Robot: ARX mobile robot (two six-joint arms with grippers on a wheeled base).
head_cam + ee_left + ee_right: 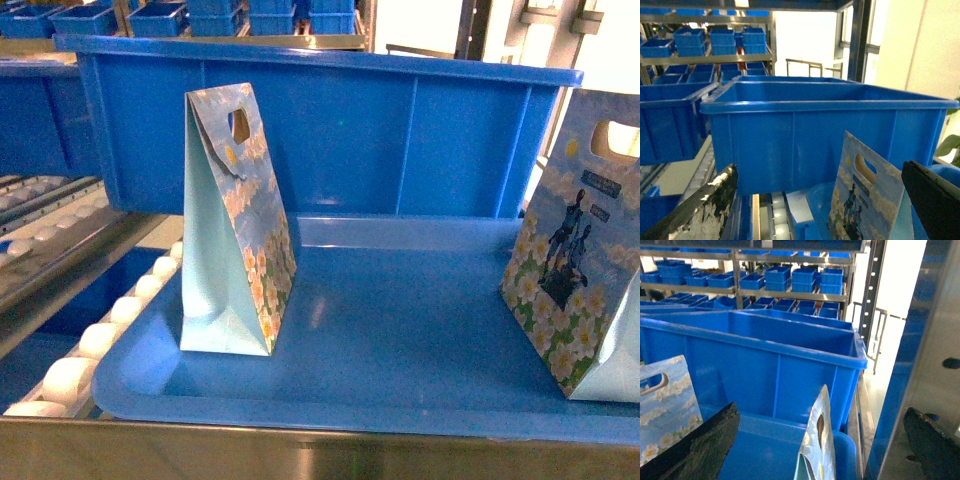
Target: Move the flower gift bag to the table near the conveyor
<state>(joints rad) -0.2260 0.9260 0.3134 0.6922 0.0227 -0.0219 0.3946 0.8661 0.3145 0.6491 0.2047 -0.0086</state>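
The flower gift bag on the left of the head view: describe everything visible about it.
The flower gift bag stands upright on the floor of the blue tray, in front of a deep blue bin. It looks like paper: white blossoms printed on sky blue, plain pale-blue gusset side, folded-over top with a die-cut handle hole. Neither gripper touches it.

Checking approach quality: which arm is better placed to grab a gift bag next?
Right, probably. The right gripper is open with a gift bag edge-on and centred between its fingers. The left gripper, also open, has the other bag off-centre.
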